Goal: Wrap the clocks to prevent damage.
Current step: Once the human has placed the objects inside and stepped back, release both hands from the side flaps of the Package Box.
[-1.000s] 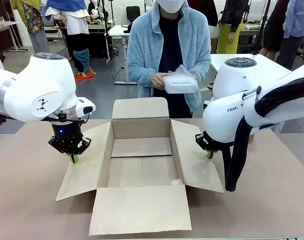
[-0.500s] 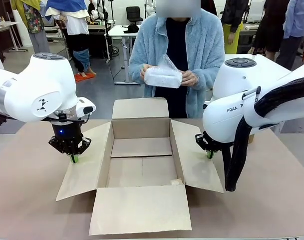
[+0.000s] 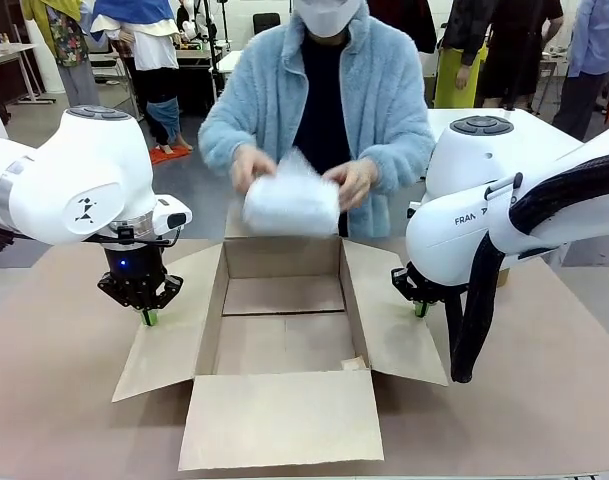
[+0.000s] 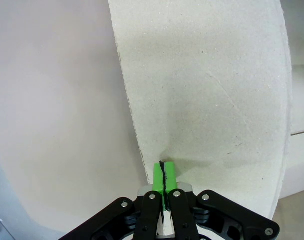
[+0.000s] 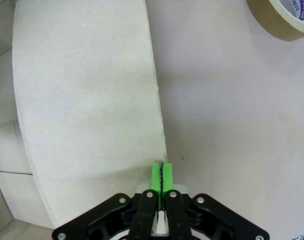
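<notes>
Across the table a person holds a white bubble-wrap bundle (image 3: 292, 205) in both hands, just above the far flap of an open cardboard box (image 3: 282, 418). The clocks are hidden; the wrap covers whatever it holds. My left gripper (image 3: 148, 318) is shut, its green tips down on the outer edge of the box's left flap (image 4: 206, 100). In the left wrist view the left gripper (image 4: 164, 169) has its pads pressed together. My right gripper (image 3: 420, 309) is shut too, its tips at the edge of the right flap (image 5: 87, 100). The right wrist view shows the right gripper (image 5: 161, 171) with both pads touching.
The box's inside (image 3: 284, 340) is bare cardboard, and all its flaps but the far one lie spread outward. A roll of brown tape (image 5: 286, 17) lies on the table beyond the right flap. Brown tabletop (image 3: 54, 400) stretches on both sides of the box.
The person has leaned forward and brought the bundle down from chest height to just above the box's far flap. Neither arm has moved.
</notes>
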{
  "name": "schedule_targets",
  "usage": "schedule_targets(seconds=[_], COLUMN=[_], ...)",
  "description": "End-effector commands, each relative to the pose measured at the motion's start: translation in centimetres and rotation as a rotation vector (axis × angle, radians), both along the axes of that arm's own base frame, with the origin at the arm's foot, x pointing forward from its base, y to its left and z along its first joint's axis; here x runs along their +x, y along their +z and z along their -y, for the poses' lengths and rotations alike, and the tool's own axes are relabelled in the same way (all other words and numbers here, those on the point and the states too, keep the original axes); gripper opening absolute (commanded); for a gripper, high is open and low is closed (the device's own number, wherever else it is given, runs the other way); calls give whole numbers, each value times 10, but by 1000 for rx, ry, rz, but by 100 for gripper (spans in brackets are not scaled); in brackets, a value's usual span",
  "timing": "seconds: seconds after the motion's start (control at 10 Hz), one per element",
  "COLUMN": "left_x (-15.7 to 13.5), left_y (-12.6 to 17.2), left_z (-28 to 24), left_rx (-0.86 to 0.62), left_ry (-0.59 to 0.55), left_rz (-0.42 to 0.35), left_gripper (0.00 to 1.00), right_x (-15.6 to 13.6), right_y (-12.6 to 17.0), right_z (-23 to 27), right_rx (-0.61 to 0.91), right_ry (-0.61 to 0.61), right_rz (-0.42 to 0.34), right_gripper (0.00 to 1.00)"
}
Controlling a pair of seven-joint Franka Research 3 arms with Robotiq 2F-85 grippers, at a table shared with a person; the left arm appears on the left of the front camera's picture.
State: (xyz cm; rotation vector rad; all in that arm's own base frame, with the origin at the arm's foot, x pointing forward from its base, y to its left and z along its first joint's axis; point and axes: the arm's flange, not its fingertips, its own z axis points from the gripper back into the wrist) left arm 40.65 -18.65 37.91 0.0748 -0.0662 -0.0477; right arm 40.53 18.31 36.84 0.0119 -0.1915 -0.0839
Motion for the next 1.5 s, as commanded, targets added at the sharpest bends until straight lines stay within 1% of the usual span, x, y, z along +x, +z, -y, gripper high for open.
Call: schedule_targets(seconds=[0.0, 1.2, 1.3, 1.4], left_x=[-1, 0, 3, -3], left_y=[-1, 0, 29, 67], left_z=[0, 0, -18, -33], left_rx=[1, 0, -123, -237], left_ry=[0, 0, -261, -459], left_rz=[-2, 0, 47, 15], left_gripper=[0, 0, 0, 0], right_x=[0, 0, 0, -7], right_y=[0, 0, 22, 51], right_z=[-1, 0, 10, 22], right_rx=[-5, 0, -27, -83], right_ry=[-7, 0, 118, 207], right_rz=[3, 0, -12, -5], right_gripper=[1, 1, 1, 1])
